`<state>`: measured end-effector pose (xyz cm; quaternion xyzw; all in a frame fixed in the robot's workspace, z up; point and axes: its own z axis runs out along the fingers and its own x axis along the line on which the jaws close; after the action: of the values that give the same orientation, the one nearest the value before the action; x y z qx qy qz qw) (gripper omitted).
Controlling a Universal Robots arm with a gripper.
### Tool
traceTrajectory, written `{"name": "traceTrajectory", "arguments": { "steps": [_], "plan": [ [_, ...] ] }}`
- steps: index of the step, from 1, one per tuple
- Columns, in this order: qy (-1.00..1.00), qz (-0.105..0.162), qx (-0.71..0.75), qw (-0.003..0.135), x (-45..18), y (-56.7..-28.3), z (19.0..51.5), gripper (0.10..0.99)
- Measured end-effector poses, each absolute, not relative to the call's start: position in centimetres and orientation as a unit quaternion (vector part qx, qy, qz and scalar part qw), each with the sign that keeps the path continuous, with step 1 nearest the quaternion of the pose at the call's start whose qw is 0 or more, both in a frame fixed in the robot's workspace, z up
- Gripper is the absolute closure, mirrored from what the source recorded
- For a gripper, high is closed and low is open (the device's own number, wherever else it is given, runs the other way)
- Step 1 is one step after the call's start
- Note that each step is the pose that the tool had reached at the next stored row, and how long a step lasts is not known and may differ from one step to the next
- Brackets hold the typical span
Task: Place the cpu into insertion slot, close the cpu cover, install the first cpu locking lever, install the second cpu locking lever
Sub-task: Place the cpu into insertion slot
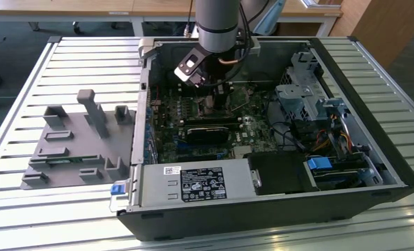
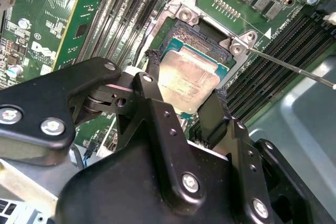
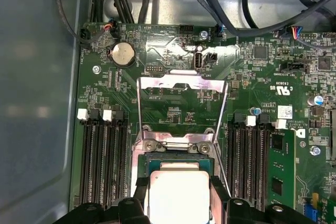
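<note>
My gripper (image 2: 184, 85) is shut on the cpu (image 2: 188, 74), a silvery square chip, with one black finger on each of two opposite edges. The chip sits level in or just above the insertion slot (image 2: 210, 34); I cannot tell whether it is fully seated. In the first wrist view the cpu (image 3: 178, 195) lies between the fingers of the gripper (image 3: 179, 192) at the slot (image 3: 178, 159). The cpu cover (image 3: 181, 81), a thin silver frame, is swung back open beyond the slot. A thin locking lever (image 2: 289, 67) stands free beside the socket. In the exterior view the gripper (image 1: 219, 102) reaches down into the computer case.
Long black memory slots (image 3: 100, 161) flank the socket on both sides. Cables (image 3: 220, 3) run along the case wall behind the board. A black card (image 1: 207, 133) and drive cages (image 1: 305, 99) crowd the case. A grey fixture plate (image 1: 75, 141) lies at the exterior view's left.
</note>
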<state>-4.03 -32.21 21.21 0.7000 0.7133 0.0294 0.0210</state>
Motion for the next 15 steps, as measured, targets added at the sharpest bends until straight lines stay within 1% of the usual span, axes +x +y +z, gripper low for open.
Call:
{"name": "traceTrajectory", "arguments": {
  "steps": [15],
  "plan": [
    [0.711, 0.029, 0.702, 0.021, -4.15, -32.18, 20.21, 0.545]
  ]
}}
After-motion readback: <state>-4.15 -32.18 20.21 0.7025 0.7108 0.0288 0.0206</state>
